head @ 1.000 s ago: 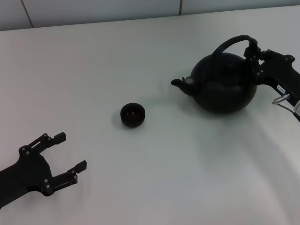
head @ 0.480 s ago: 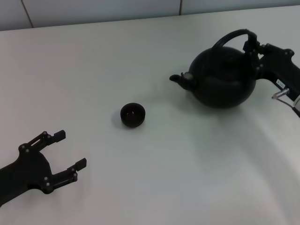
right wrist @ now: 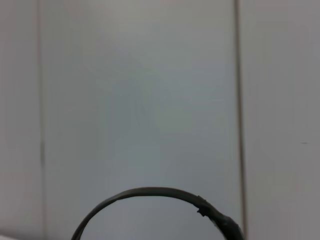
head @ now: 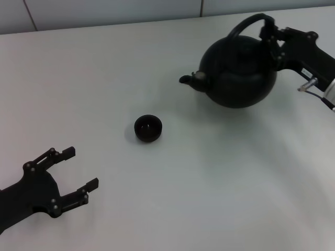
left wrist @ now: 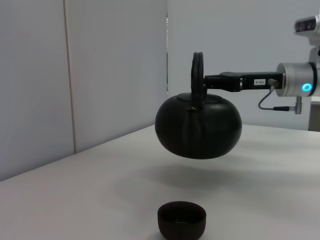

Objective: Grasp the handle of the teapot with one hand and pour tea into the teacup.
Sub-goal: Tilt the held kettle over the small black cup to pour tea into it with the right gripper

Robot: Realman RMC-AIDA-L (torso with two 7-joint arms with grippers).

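Note:
The matte-black teapot [head: 238, 73] hangs in the air at the back right, spout pointing left toward the teacup. My right gripper [head: 271, 35] is shut on the right side of the arched handle [head: 250, 21]. The small dark teacup [head: 148, 128] stands on the table, left of and nearer than the pot. In the left wrist view the teapot [left wrist: 198, 125] floats well above the table, behind the teacup [left wrist: 182, 219], with the handle [left wrist: 197, 75] upright and the right gripper [left wrist: 207, 82] on it. The right wrist view shows only the handle's arc [right wrist: 150, 192]. My left gripper [head: 80, 168] is open and empty at the front left.
The white table [head: 209, 183] carries only the cup. A grey panelled wall [left wrist: 115, 65] stands behind the table's far edge. The right arm's cable [head: 309, 86] hangs at the right edge.
The right gripper has lifted the teapot off the table and carried it left, closer to the teacup. The left arm and the cup have not moved.

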